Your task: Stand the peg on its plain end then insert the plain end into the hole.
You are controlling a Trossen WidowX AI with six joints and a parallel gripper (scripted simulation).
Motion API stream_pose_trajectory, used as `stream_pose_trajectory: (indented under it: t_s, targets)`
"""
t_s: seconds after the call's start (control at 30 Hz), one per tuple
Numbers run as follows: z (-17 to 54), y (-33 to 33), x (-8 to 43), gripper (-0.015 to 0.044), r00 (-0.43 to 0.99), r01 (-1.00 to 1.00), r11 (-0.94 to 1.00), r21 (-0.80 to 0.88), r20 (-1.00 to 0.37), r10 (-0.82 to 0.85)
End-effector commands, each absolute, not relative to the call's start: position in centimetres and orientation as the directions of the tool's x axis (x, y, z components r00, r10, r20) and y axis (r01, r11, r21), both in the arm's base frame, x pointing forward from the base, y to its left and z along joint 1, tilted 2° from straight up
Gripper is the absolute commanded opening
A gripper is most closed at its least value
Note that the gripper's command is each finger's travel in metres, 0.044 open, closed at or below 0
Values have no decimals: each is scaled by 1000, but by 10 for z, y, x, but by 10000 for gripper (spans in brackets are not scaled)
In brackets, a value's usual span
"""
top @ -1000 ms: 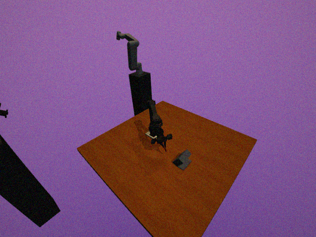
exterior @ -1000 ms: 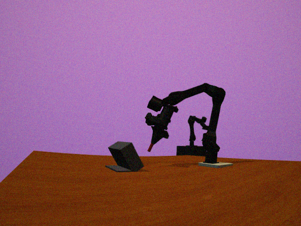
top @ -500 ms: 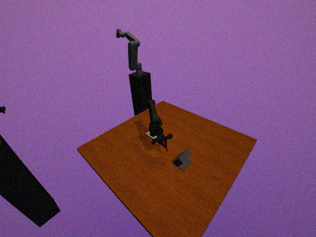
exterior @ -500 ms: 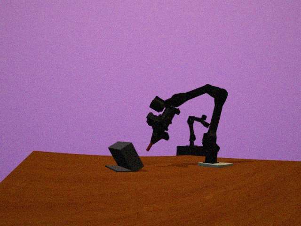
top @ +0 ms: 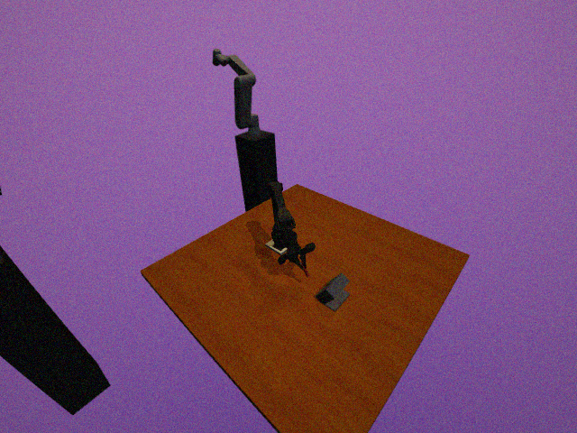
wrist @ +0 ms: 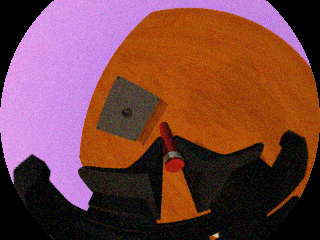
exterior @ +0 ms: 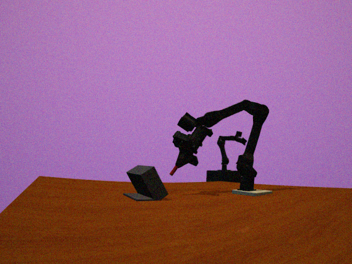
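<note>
My gripper is shut on the red peg and holds it above the table, tilted, with its lower end pointing down toward the panel side. In the wrist view the peg's white band is near the end closest to the camera, and the plain end points away beyond the fingertips. The grey sloped panel stands on the table, apart from the peg. Its dark round hole shows in the wrist view; the exterior view does not show it.
The wooden table carries the panel and the arm's pale base plate. A second arm on a dark pedestal stands beyond the table. Another dark block is at the left in the top view.
</note>
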State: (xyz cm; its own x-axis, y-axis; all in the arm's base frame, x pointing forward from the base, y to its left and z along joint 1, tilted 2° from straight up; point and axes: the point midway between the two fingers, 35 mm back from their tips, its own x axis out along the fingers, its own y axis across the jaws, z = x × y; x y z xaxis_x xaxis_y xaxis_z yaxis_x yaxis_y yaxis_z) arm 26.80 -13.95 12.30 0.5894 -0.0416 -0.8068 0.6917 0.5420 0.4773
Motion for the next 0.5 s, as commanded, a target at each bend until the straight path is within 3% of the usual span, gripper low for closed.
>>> stream_pose_trajectory:
  t_s: [0.0,0.47]
  targets:
    - [125,-138,269,0,615,679,536,502,-788,-41]
    - [127,-132,272,0,680,639,521,566,-733,-38]
